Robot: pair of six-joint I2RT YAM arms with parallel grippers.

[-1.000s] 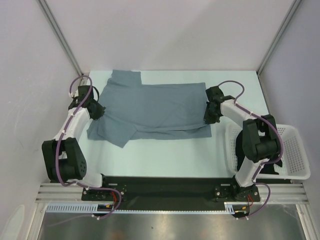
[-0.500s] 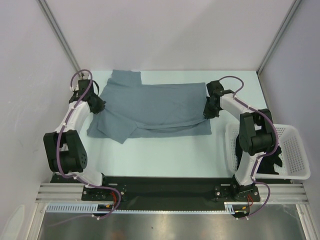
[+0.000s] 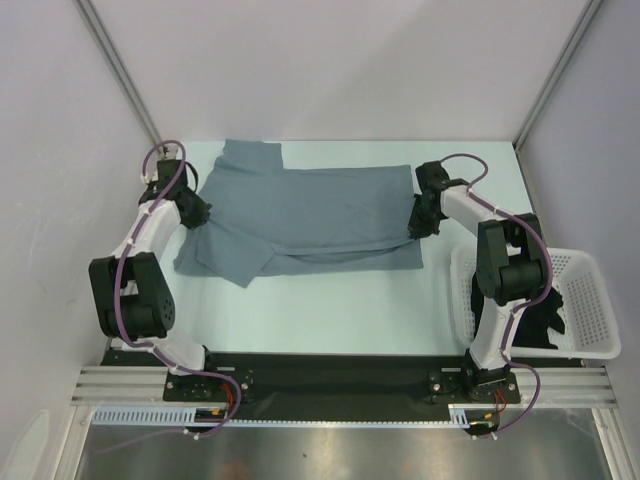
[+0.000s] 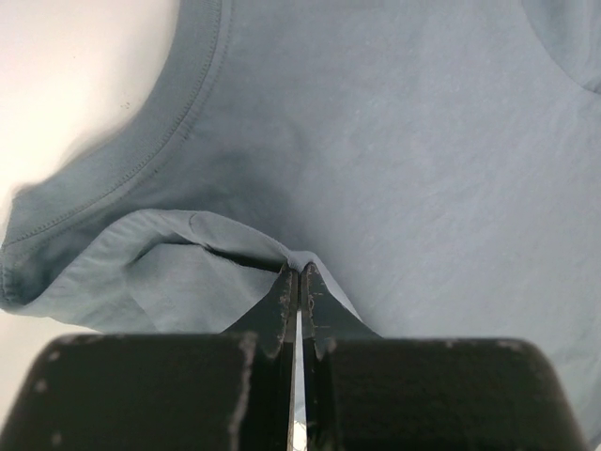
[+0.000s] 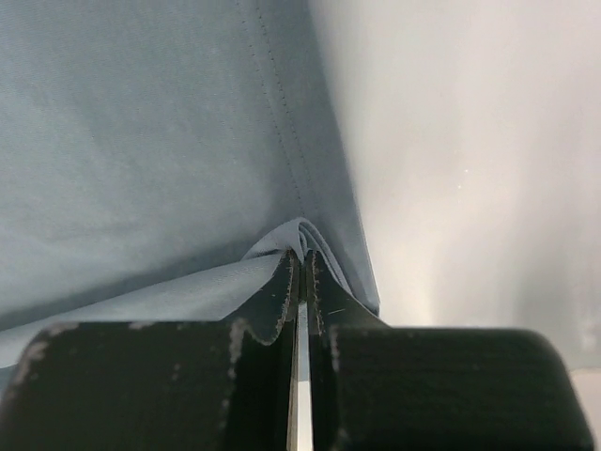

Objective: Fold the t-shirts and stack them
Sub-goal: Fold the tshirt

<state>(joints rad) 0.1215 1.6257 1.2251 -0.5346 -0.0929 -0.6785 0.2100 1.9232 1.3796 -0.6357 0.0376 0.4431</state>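
Observation:
A slate grey-blue t-shirt [image 3: 310, 212] lies spread across the table, its near part doubled over. My left gripper [image 3: 199, 213] is shut on a pinch of cloth at the shirt's left edge, close to the collar [image 4: 141, 141]; the left wrist view shows the fold caught at the gripper [image 4: 300, 271]. At the right edge, my right gripper [image 3: 416, 222] is shut on a bunched fold beside the hem [image 5: 282, 122], nipped at the gripper [image 5: 302, 254]. A black t-shirt [image 3: 545, 318] lies crumpled in the basket.
A white lattice basket [image 3: 592, 290] stands at the right side of the table, beside the right arm's base. Grey walls and metal posts close in the back and sides. A black rail runs along the near edge.
Both grippers moved a little toward the back wall with the cloth in them, and the shirt's near folded edge drew back with them. The jaws stayed shut.

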